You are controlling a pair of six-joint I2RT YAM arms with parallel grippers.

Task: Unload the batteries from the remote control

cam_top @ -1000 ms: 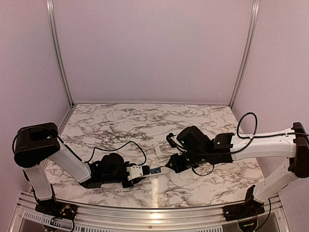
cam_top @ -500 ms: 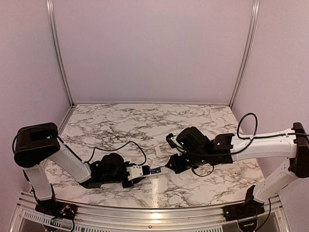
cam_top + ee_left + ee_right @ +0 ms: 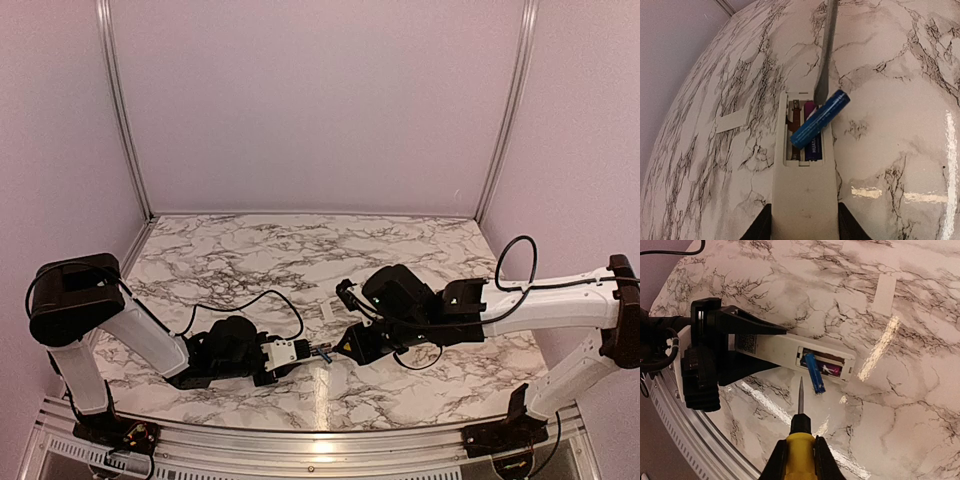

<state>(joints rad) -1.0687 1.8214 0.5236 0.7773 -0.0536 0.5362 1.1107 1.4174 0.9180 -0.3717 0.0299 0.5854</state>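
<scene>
Listing by view.

Top external: marble-patterned table (image 3: 420,250). The left gripper (image 3: 272,360) sits low near the front edge, clenched on one end of the slim, long white plastic remote control (image 3: 292,352). The remote lies along the tabletop and points toward the right arm. The right gripper (image 3: 350,344) sits just beyond its far end, facing it. Batteries are too small to tell here.

Left wrist: the remote control lies flat, gripped on both flanks by the black fingers (image 3: 762,227), with the battery bay open and facing up.
- One small blue cylindrical battery (image 3: 819,119) with silvery ends is tipped out. It lies aslant across the bay's right wall, its lower end over the bay.
- The second battery (image 3: 812,146), wrapped in blue and purple, is seated in the bay.
- The grey steel shaft of the yellow-handled screwdriver (image 3: 826,50) comes down from the far side. Its tip is just beside the raised end; contact cannot be told.
- A short flat white cover piece (image 3: 734,122) lies on the table to the left, apart.

Right wrist: the right gripper is clamped on the screwdriver's yellow handle. The blade is aimed at the bay, its tip just short of the loose battery.

Handling note, as judgement: the step in hand is clearing the loose battery. Pin the remote flat. Nudge the battery sideways over the wall with a short, slow push, not a lever stroke, so it does not roll away. Then work the tip under one end of the second battery.
</scene>
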